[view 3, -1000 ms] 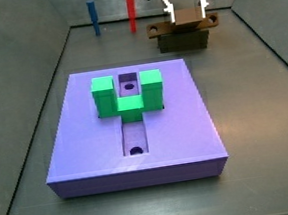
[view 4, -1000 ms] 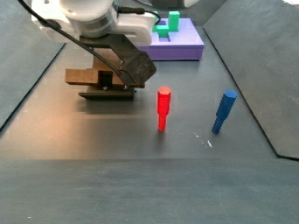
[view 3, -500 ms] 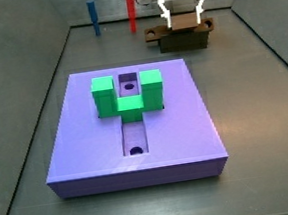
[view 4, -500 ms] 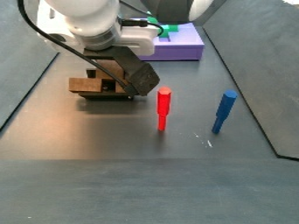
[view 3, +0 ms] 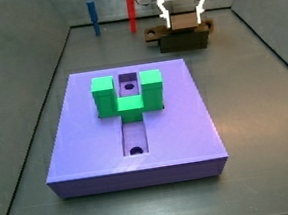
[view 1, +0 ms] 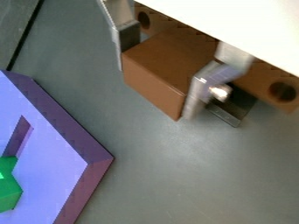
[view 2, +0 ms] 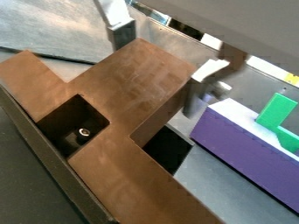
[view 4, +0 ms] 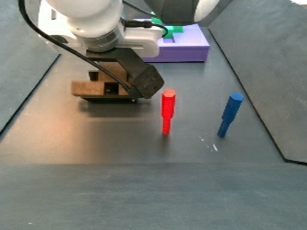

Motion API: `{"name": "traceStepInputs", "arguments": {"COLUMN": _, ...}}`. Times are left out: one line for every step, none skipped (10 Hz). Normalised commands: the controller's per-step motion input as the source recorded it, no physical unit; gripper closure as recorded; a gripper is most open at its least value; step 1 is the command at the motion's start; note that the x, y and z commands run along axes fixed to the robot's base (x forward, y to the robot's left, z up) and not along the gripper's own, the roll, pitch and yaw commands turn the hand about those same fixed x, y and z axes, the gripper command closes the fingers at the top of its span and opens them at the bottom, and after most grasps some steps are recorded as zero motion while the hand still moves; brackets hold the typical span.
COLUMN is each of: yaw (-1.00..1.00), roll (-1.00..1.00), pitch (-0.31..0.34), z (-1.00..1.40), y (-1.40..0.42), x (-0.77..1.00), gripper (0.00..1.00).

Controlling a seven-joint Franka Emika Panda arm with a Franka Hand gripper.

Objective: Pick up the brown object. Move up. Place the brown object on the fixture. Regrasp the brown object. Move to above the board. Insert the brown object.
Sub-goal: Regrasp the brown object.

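In a wrist view, the hand (view 1: 170,72) straddles the brown object (view 1: 162,75), one silver finger (view 1: 126,35) at one side of it and the other (view 1: 214,84) at the opposite side. The plates look close to the wood, but I cannot tell whether they press it or stand just off it. A corner of the purple board (view 1: 59,149) lies well apart.

In the other wrist view, the brown object (view 2: 128,87) fills the frame, its square recess and stub clear, with the hand (view 2: 158,61) set across its far arm. To regrasp well, I judge the fingers should close square on flat faces, centred, so the piece does not twist.

In a side view, the hand (view 3: 184,20) hangs directly over the fixture (view 3: 186,40) at the far end of the counter (view 3: 265,133), the brown object (view 3: 181,28) seated on the fixture between the fingertips.

In the other side view, the hand (view 4: 117,76) is down at the fixture (view 4: 106,94), with the brown object (view 4: 89,88) resting there; a red peg (view 4: 168,111) stands near.
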Motion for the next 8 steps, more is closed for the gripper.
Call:
{"name": "traceStepInputs", "arguments": {"yaw": -0.08, "roll": 0.01, "pitch": 0.000, "z": -0.03, "y": 0.00, "x": -0.09, "gripper": 0.00}}
{"name": "traceStepInputs", "arguments": {"yaw": -0.01, "roll": 0.45, "pitch": 0.000, "z": 0.49, "y": -0.04, "x": -0.08, "gripper": 0.00}}
{"name": "traceStepInputs", "arguments": {"yaw": 0.00, "roll": 0.65, "pitch": 0.000, "z": 0.91, "y": -0.08, "x": 0.00, "gripper": 0.00}}
{"name": "traceStepInputs", "arguments": {"yaw": 0.00, "roll": 0.61, "pitch": -0.020, "z": 0.91, "y": -0.10, "x": 0.00, "gripper": 0.00}}
{"name": "traceStepInputs", "arguments": {"yaw": 0.00, "roll": 0.57, "pitch": -0.117, "z": 0.63, "y": -0.09, "x": 0.00, "gripper": 0.00}}
{"name": "traceStepInputs", "arguments": {"yaw": 0.00, "roll": 0.66, "pitch": -0.263, "z": 0.31, "y": -0.12, "x": 0.00, "gripper": 0.00}}
{"name": "traceStepInputs", "arguments": {"yaw": 0.02, "roll": 0.77, "pitch": -0.300, "z": 0.12, "y": -0.15, "x": -0.03, "gripper": 0.00}}
{"name": "traceStepInputs", "arguments": {"yaw": 0.06, "roll": 0.89, "pitch": -0.300, "z": 0.00, "y": -0.14, "x": -0.02, "gripper": 0.00}}
